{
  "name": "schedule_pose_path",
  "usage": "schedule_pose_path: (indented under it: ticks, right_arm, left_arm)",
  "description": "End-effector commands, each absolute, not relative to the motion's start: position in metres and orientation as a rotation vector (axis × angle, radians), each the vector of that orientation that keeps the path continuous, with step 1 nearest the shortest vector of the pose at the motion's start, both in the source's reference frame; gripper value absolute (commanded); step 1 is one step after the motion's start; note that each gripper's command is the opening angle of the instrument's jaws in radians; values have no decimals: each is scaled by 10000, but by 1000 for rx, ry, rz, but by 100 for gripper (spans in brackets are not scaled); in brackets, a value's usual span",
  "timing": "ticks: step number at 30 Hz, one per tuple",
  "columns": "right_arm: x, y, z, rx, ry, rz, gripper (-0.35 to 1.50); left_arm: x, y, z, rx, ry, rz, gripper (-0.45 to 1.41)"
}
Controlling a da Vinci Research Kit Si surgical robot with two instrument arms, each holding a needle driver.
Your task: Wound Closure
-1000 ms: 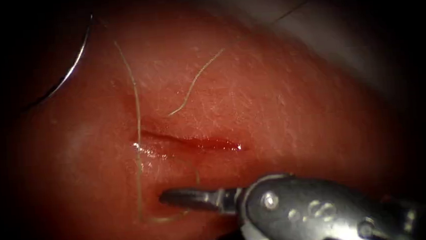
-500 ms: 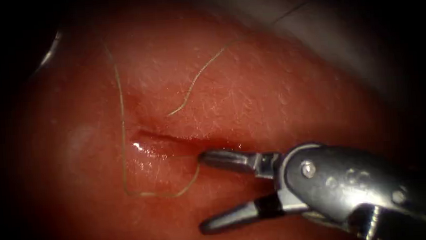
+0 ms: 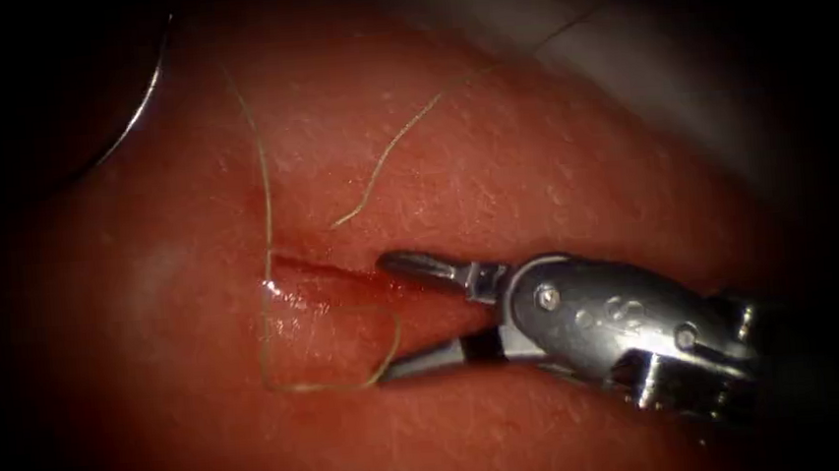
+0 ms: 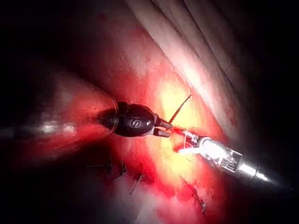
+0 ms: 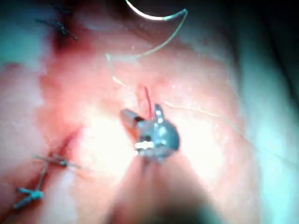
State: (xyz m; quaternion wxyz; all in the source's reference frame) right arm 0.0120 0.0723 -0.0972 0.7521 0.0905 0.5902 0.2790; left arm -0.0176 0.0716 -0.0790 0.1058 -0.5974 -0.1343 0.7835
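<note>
Needle (image 3: 139,107) held by left tool, upper left (off tissue (image 3: 554,187)); right tool (image 3: 383,319) spread, empty, straddling cut (image 3: 343,275).

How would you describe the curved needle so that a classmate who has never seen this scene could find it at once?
Start at the tissue and its cut, where the right arm's hand stands with open jaws, holding nothing. Follow the thread from the cut's left end up and away to the far left. There the left arm holds the needle, free of the tissue: a stiff, shiny metal arc, unlike the limp, pale thread.
</note>
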Motion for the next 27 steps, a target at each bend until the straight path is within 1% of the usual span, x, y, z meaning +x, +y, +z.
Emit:
schedule_pose_path:
  ticks: [1,4,6,8,9,13,21,27]
  right_arm:
    - [134,723,-968,204,1293,605,79]
    - [144,721,-966,226,1299,601,62]
    - [148,720,-967,236,1299,609,56]
    - [150,721,-966,256,1301,617,9]
    - [149,721,-965,278,1308,615,-35]
    - [140,722,-959,385,1263,676,-35]
    - [129,705,-999,445,1266,688,-35]
    - [121,658,-1054,499,1271,644,-35]
  left_arm:
    - [-181,711,-783,-1761,-402,2307,-35]
    - [-184,708,-781,-1762,-401,2308,-35]
    - [-185,707,-780,-1763,-409,2304,-35]
    - [-186,707,-780,-1762,-407,2304,-35]
    - [-187,706,-779,-1762,-407,2304,-35]
    - [-187,706,-779,-1765,-410,2304,-35]
    - [-188,706,-779,-1761,-413,2300,-35]
    - [-191,701,-775,-1757,-410,2300,-35]
